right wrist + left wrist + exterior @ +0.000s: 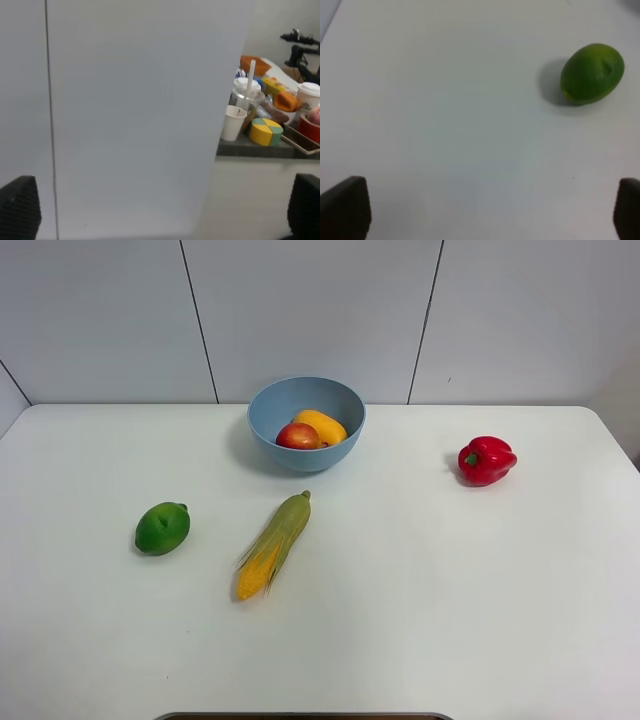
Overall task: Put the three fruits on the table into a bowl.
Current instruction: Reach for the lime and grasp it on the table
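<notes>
1. Locate the lime [162, 528] on the white table [450, 590], front-left of the light-blue bowl [310, 458] and well apart from it.
2. Find the apple [298, 436] and the mango [322, 425] already inside the bowl, touching each other.
3. Read the left gripper [485, 210] as empty, jaws spread wide, above bare table, with the lime ahead and off to one side rather than between the fingers.
4. Read the right gripper [161, 207] as empty too, jaws wide apart, aimed at a wall panel and away from the table.
5. Expect a glancing grasp as the likeliest fault: centre on the rounded, smooth lime before closing, to avoid pushing or rolling it away.
6. Guard against a wrong target or a knock in transit: keep off the corn cob [273, 545], near the line from lime to bowl, and ignore the red bell pepper [487, 461].
7. Release low, to avoid a probable bounce off the apple and mango and out over the rim.
8. Count three fruits (two in the bowl, one outside), one bowl, one corn cob, one bell pepper, two grippers.
</notes>
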Motion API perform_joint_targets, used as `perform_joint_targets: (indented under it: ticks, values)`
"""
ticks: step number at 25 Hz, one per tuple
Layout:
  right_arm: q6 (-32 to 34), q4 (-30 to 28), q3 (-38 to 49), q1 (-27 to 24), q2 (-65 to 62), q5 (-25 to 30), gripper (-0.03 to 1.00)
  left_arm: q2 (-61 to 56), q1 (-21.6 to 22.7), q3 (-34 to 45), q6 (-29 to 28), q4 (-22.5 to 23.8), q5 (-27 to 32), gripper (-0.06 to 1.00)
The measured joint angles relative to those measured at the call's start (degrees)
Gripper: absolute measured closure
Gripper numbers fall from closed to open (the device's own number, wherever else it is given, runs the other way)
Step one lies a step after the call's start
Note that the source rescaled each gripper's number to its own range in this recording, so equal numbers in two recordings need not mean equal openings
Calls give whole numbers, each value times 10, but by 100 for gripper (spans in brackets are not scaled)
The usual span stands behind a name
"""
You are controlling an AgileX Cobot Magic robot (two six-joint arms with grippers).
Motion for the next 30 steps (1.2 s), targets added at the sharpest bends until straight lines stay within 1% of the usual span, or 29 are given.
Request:
perform_joint_targets:
  ticks: [2,4,7,9,14,17,20,23,30]
  values:
    - [-4,23,7,-20,-23,1,-3,0,0,0,0,0,0,-6]
    - [-9,38,33,-39,-48,-1,-3,0,0,0,0,0,0,-6]
    - [-14,47,112,-70,-95,-1,-3,0,0,0,0,0,0,-6]
    - [-15,53,181,-84,-128,0,-3,0,0,0,0,0,0,-6]
    - [-14,76,338,-88,-193,2,-3,0,0,0,0,0,0,-6]
    - [-13,79,429,-88,-234,-14,-3,0,0,0,0,0,0,-6]
    - [-8,86,499,-88,-278,-25,-3,0,0,0,0,0,0,-6]
    - [5,88,549,-88,-309,-25,-3,0,0,0,0,0,0,-6]
    - [5,113,643,-88,-372,-29,-3,0,0,0,0,0,0,-6]
